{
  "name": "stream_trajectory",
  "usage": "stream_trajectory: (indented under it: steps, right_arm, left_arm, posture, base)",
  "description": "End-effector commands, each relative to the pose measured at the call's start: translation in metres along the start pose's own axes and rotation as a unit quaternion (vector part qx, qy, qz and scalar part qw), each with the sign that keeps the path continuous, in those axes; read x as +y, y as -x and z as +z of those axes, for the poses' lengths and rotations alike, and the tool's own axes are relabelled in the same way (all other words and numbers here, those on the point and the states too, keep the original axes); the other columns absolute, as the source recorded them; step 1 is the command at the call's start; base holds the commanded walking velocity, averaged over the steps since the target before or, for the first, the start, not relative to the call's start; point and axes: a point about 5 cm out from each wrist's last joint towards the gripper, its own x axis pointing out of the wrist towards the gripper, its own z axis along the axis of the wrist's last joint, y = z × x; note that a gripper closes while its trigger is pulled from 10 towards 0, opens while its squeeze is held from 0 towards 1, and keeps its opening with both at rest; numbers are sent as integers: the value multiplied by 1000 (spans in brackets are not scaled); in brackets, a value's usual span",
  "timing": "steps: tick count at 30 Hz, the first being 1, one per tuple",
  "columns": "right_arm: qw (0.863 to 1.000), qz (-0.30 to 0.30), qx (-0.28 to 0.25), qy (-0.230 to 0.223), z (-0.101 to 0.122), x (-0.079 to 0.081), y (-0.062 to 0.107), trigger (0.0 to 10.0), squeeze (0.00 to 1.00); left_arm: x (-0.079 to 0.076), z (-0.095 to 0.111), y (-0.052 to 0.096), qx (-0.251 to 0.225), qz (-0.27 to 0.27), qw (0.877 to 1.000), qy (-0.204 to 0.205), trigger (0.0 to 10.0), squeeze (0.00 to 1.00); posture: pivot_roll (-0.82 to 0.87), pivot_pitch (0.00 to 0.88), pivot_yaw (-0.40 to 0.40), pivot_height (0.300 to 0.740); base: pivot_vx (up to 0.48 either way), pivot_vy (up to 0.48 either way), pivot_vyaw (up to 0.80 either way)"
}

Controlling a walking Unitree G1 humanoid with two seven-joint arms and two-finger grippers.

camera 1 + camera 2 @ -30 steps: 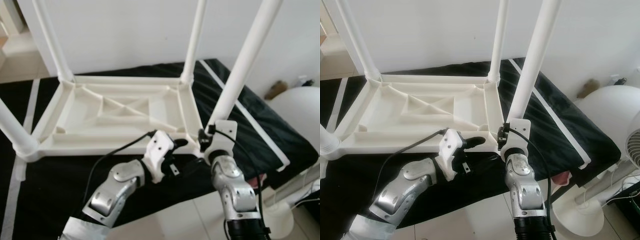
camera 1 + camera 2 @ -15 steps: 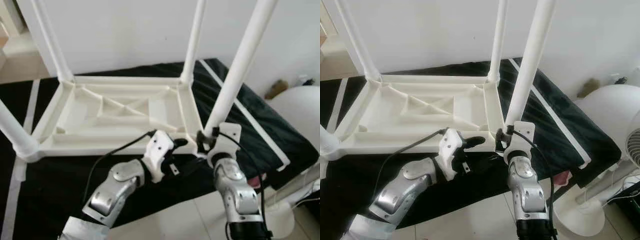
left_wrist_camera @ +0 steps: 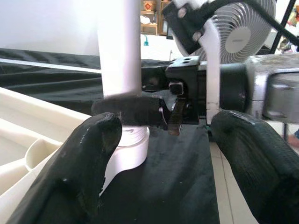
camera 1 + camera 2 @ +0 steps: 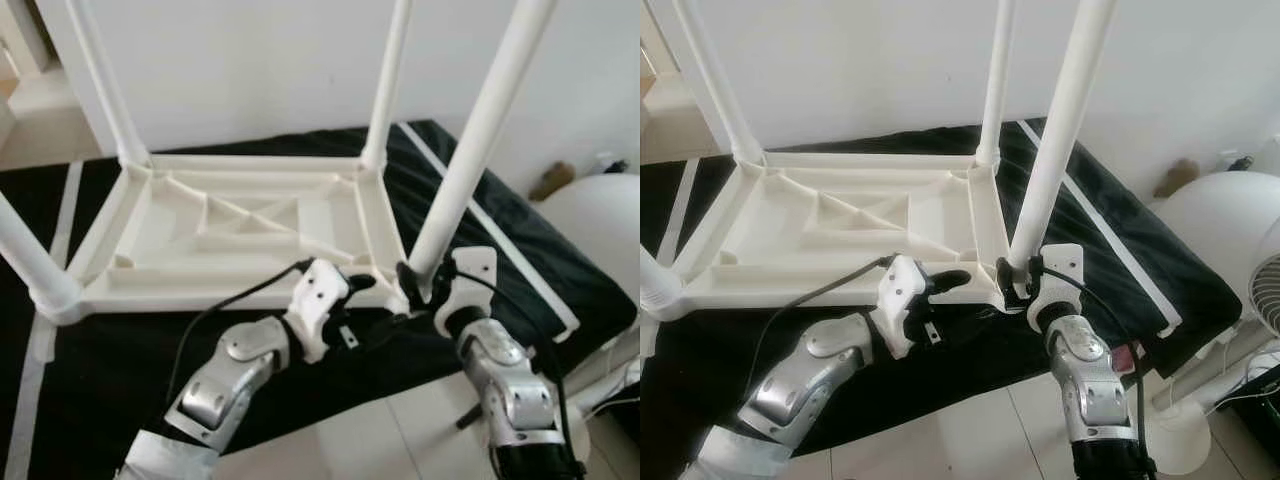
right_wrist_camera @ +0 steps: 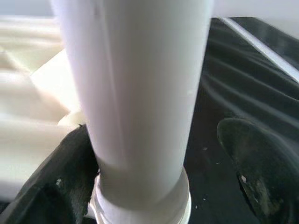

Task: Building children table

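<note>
A white plastic children's table (image 4: 200,292) lies upside down on a black cloth, its legs pointing up. The near right leg (image 4: 470,150) stands in its corner socket. My right gripper (image 4: 418,285) is open around the base of this leg (image 5: 140,93); one finger (image 5: 60,186) touches it and the other finger (image 5: 257,163) stands apart. My left gripper (image 4: 362,310) is open just left of that corner, at the table's front edge, with nothing between its fingers (image 3: 88,154). In the left wrist view the right gripper (image 3: 154,112) reaches across the leg's foot.
The black cloth (image 4: 500,250) covers a work table under the children's table, with white tape strips along its sides. A white standing fan (image 4: 1230,250) is close on the right. Tiled floor lies in front, a white wall behind.
My right arm has swung out to the right while its gripper stays at the leg's base. The left arm has held still.
</note>
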Motion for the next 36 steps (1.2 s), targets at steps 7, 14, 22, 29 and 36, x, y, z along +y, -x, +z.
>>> stream_trajectory:
  steps: [7,14,22,29,36]
  right_arm:
    - [993,110,1,37,0,-1,-17,10000,0]
    - [986,152,3,61,2,1,-28,10000,0]
    - [982,174,25,71,-6,-5,-33,3725,0]
    - [981,184,29,56,-12,-10,-30,0,0]
    - [985,166,24,41,-11,-13,-30,10000,0]
  left_arm:
    - [-1,-2,-1,9,-25,1000,-15,10000,0]
    - [4,0,-1,6,3,999,-39,10000,0]
    - [8,0,0,6,25,998,-49,10000,0]
    - [9,0,0,4,33,998,-54,10000,0]
    - [10,0,0,5,37,997,-60,10000,0]
  posture:
    - [-64,0,-16,740]
    - [-58,0,-19,740]
    - [-49,0,-24,740]
    - [-52,9,-21,740]
    - [-54,18,-15,740]
  base:
    - [0,0,0]
    - [0,0,0]
    - [0,0,0]
    - [0,0,0]
    - [0,0,0]
